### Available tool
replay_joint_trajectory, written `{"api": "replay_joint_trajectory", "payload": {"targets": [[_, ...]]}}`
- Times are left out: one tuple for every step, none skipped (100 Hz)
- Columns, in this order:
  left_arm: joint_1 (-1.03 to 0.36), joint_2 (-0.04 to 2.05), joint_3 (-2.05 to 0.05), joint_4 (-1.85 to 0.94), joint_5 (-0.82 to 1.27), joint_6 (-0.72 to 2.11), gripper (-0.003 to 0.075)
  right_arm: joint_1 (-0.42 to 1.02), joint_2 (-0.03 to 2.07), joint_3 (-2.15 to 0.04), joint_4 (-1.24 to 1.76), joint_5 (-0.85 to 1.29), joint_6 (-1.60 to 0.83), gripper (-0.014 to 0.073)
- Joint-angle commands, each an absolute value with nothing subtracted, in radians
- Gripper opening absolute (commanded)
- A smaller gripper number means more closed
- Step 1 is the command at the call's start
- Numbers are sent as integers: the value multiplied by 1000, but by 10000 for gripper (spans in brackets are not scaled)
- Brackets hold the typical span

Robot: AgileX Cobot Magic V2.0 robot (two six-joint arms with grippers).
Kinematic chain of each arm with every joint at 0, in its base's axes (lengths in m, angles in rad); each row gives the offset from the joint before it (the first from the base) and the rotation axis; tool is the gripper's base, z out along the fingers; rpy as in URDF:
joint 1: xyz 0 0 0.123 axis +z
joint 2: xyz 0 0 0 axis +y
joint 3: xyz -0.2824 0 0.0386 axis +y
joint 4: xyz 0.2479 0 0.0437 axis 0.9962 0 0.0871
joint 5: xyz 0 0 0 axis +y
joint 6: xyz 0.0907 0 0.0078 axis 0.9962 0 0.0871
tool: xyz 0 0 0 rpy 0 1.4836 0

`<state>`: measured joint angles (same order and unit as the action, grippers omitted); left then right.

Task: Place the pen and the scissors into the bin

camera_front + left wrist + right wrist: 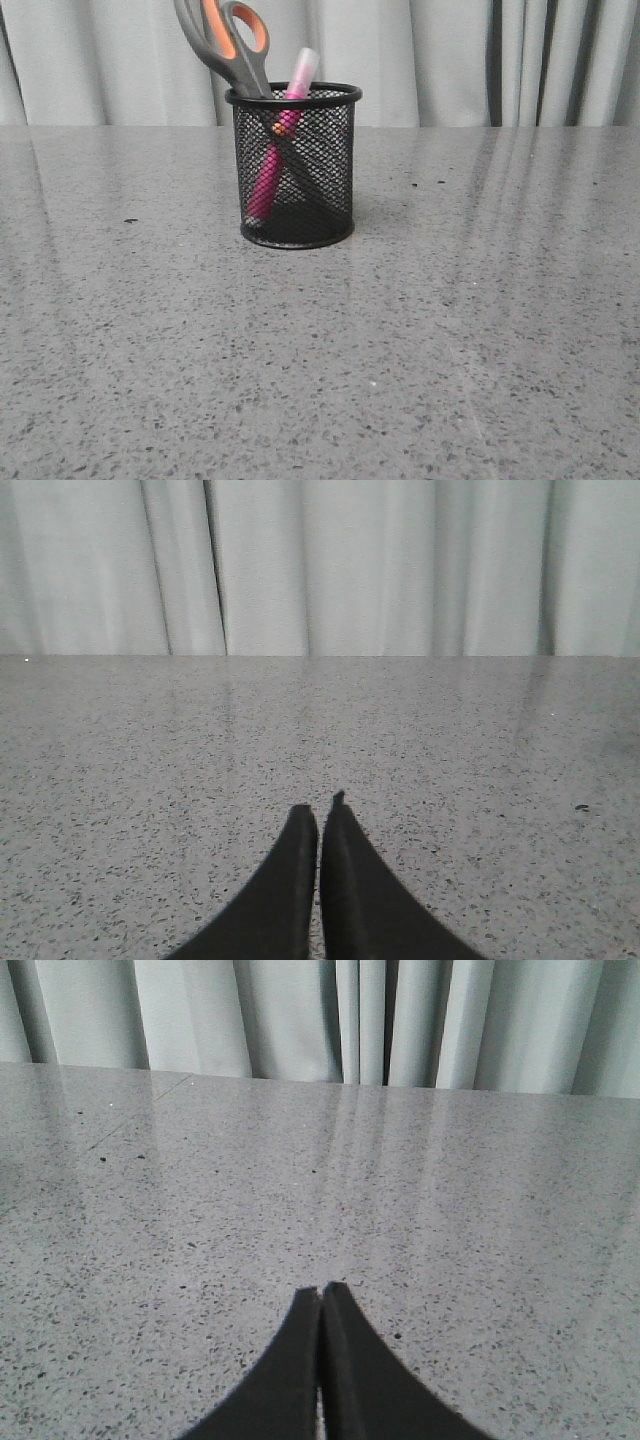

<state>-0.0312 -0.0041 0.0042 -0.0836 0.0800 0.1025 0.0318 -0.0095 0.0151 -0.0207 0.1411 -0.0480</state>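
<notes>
Where the grey speckled table point(320, 350) meets the pale curtain point(430, 60) in the front view, we see the bin point(294, 166), a black wire-mesh cup, standing upright towards the far side of the table. Inside it the pen point(283, 125) leans, its whitish cap poking above the rim and its pink body showing through the mesh down to the base. The scissors point(222, 37) stand in the bin too, blades down, grey handles with orange lining rising above the rim and tilting to the left. The top of the handles is cut off by the frame edge, and the blades are hard to make out behind the dark mesh.

In the wrist views we see the left gripper point(320, 825) and the right gripper point(322, 1300), each with its black fingers pressed together, holding nothing, low over bare table. Neither arm shows in the front view. Curtain folds hang behind the table's far edge in every view.
</notes>
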Motion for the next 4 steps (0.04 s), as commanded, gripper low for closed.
{"api": "replay_joint_trajectory", "payload": {"targets": [[-28,-35,29,-91,0,92,-20,28,-34,26,-32,51,-62,-65],[-28,-35,29,-91,0,92,-20,28,-34,26,-32,51,-62,-65],[-28,-35,29,-91,0,92,-20,28,-34,26,-32,51,-62,-65],[-28,-35,29,-91,0,92,-20,28,-34,26,-32,51,-62,-65]]}}
